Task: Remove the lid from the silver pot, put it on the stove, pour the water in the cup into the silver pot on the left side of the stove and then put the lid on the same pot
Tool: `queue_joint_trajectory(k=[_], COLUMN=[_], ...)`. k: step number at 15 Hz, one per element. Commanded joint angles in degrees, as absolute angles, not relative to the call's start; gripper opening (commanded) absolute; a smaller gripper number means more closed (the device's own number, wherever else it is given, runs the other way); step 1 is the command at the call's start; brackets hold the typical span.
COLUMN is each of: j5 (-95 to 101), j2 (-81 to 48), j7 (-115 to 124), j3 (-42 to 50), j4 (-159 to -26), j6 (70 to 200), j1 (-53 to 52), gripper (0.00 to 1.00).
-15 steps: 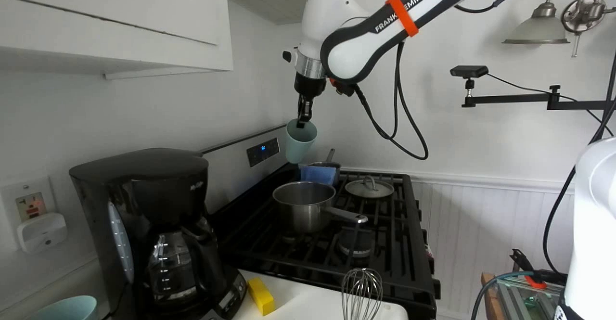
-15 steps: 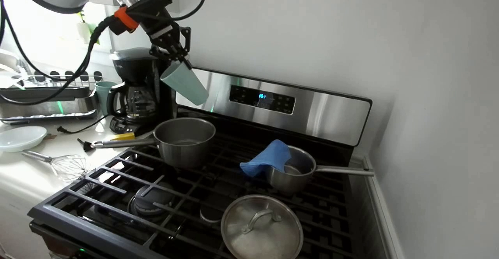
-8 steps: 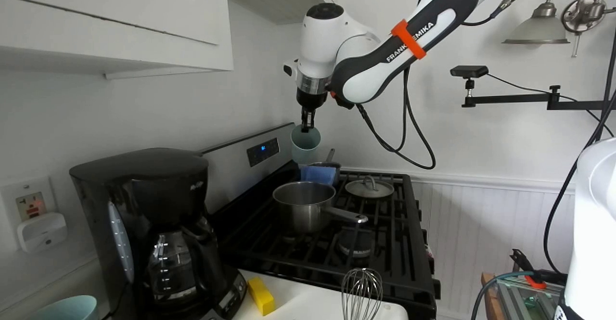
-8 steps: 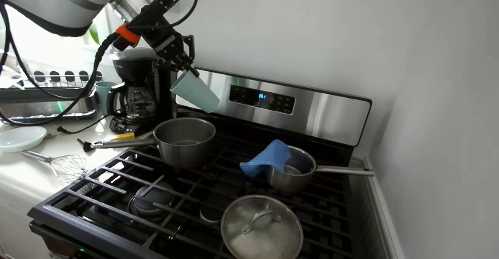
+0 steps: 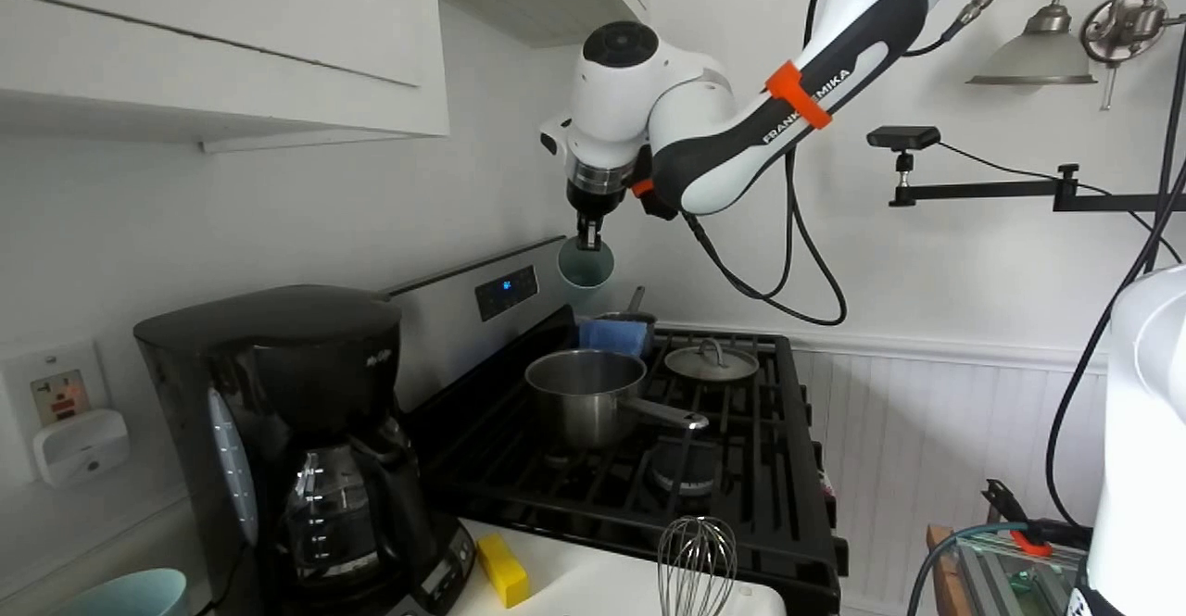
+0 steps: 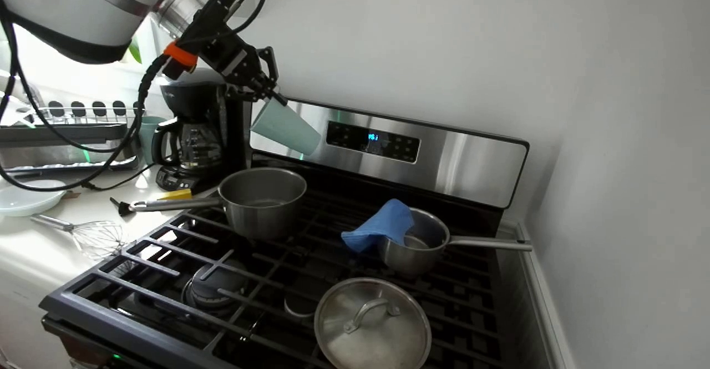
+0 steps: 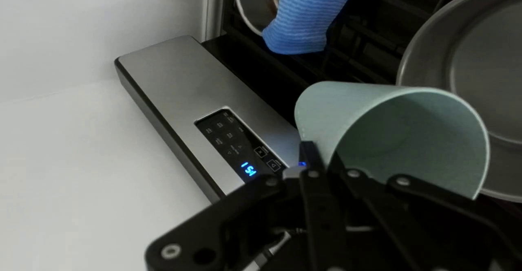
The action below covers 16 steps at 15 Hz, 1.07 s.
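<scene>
Steel at left, in an exterior view: the silver pot (image 6: 260,222) stands uncovered near the rear left corner of the stove (image 6: 122,324), presumably left bare to receive the water. Next, higher up and in front of the stove's rear panel (image 6: 471,163), the cup (image 6: 288,129) hangs tilted, mouth to the left, base lower and to the right. Its holder is the gripper (image 7: 322,153), whose fingers (image 7: 312,189) are drawn almost together, one inside the cup and one outside in the wrist view, with only the thin wall between them; such a rim pinch probably serves to leave most of the mouth free for pouring. Whether the mouth lies squarely over the silver pot, or whether the cup contains water, cannot be told. Further right, the lid (image 6: 371,335) rests handle-up towards the stove's front right corner, probably parked within reach for the last step. At the rear right corner a blue cloth (image 6: 383,227) drapes over the rim of a smaller pan (image 6: 407,261), seemingly outside the task. Compared with one second earlier, the cup has shifted rightwards and tipped nearer to horizontal, and the wrist of the arm (image 5: 686,106) sits lower; silver pot, lid, blue cloth and smaller pan lie unchanged.
</scene>
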<state>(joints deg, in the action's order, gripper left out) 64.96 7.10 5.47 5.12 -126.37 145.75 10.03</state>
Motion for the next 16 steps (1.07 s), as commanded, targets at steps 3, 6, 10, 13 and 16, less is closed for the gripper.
queue_joint_trajectory(k=[3,6,10,13,16], j5=[80.95,87.7,93.94,97.45,100.33], j2=[7.51,7.36,7.11,6.92,6.63], j7=[22.78,30.84,38.5,43.47,47.77], j3=[4.24,4.09,4.1,4.15,4.03], j4=[-128.56,-129.38,-130.53,-131.14,-131.29], j6=[142.57,139.56,136.03,134.27,133.07], j1=[8.77,7.91,6.61,5.77,5.0], gripper=[0.01,0.01,0.01,0.01,0.01])
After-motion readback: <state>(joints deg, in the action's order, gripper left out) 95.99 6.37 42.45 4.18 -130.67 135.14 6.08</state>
